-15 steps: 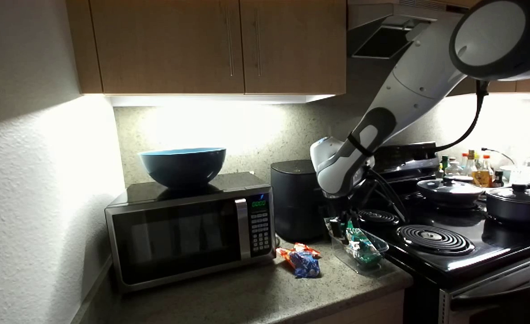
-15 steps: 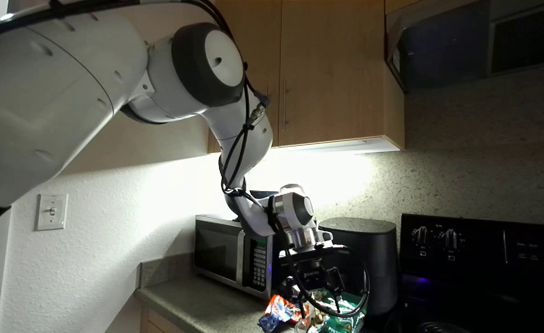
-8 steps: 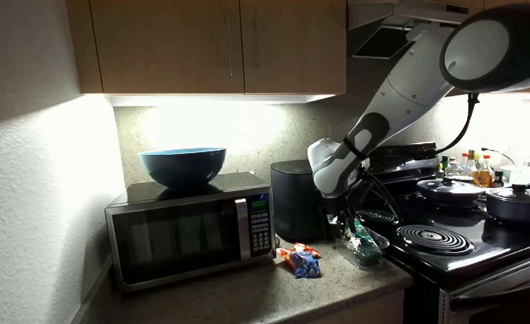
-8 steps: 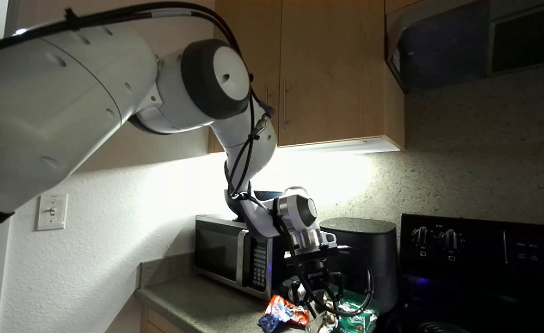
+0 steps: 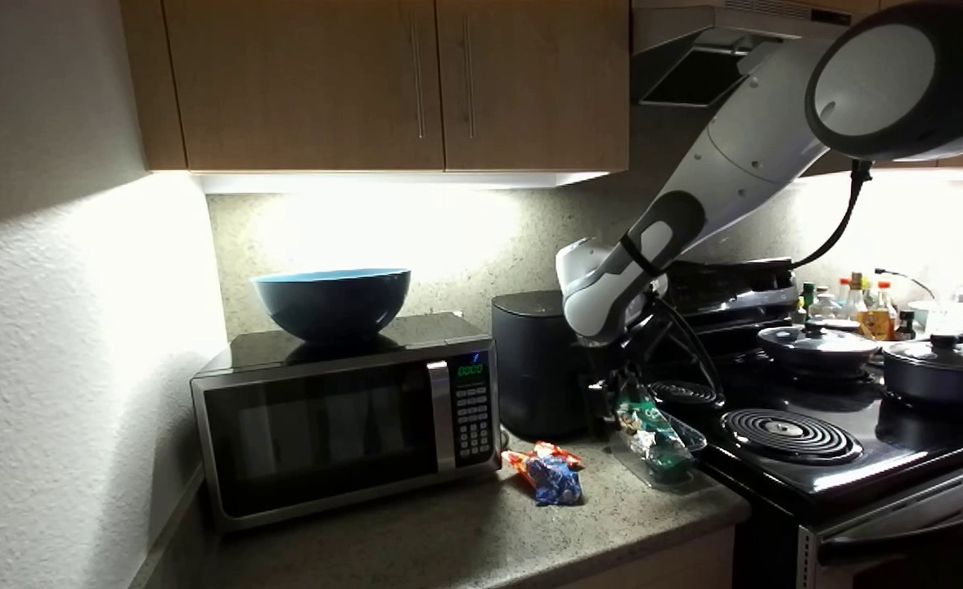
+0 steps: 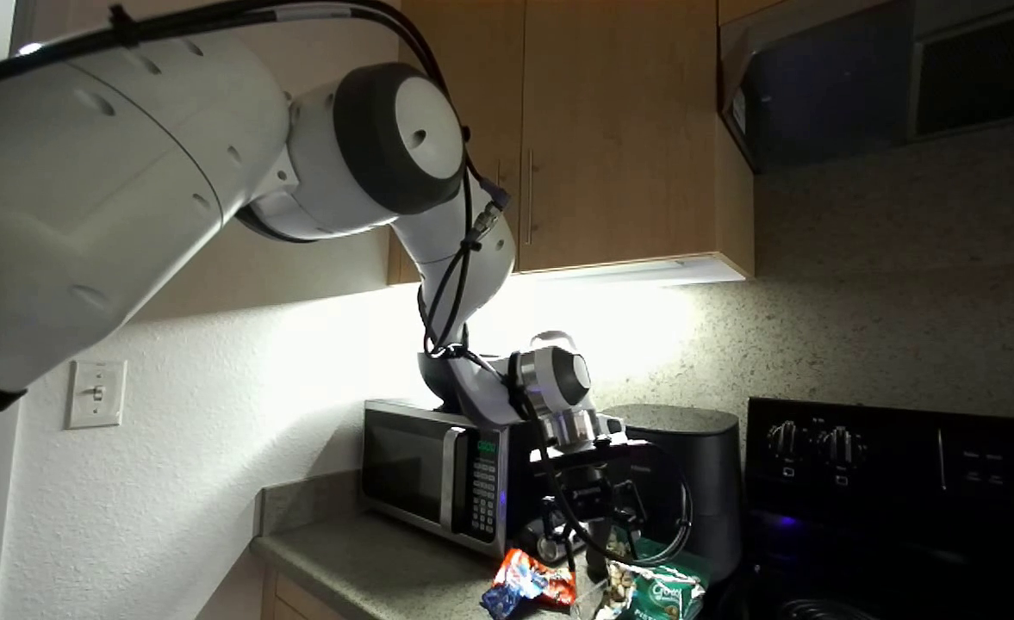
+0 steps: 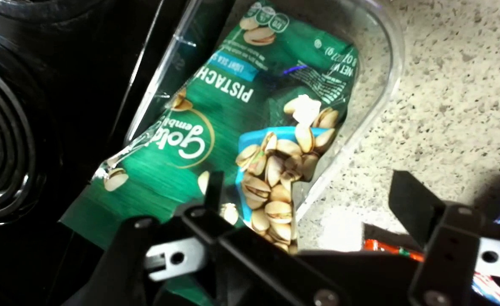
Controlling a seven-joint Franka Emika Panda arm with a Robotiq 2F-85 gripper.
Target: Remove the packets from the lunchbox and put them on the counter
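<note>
At the far left of an exterior view there is a white wall [image 5: 47,352], and next to it stands a microwave [image 5: 317,433], with a blue bowl [image 5: 335,309] upright on its top. To the right of the microwave stands a dark, tall container [image 5: 535,368] with rounded corners. In front of it, on the grey speckled bench [image 5: 481,528], lie a red-orange packet [image 6: 558,589] and a blue packet [image 5: 556,481]; these two lie against each other, and both exterior views show them. Further to the right, the arm [image 5: 763,139] reaches down and its end effector [image 7: 307,193] hangs over the bench. In the wrist view, its two fingers [image 7: 411,204] are spread wide apart: one appears over the green packet [image 7: 228,114], the other over the bench. Whether a finger touches this packet, I cannot tell. The green packet, with pistachios [image 7: 274,170] shown on its front, lies tilted in a clear plastic box [image 7: 394,55], and one end of it sticks out beyond the rim. The box stands on the bench, just beside the black stove [image 5: 898,442]. On the stove, there are two coil burners [image 5: 790,436] near the bench, then a lidded pan [image 5: 816,360] and, at the far right, a lidded pot [image 5: 939,388]. Behind them stand several bottles [image 5: 882,315].
</note>
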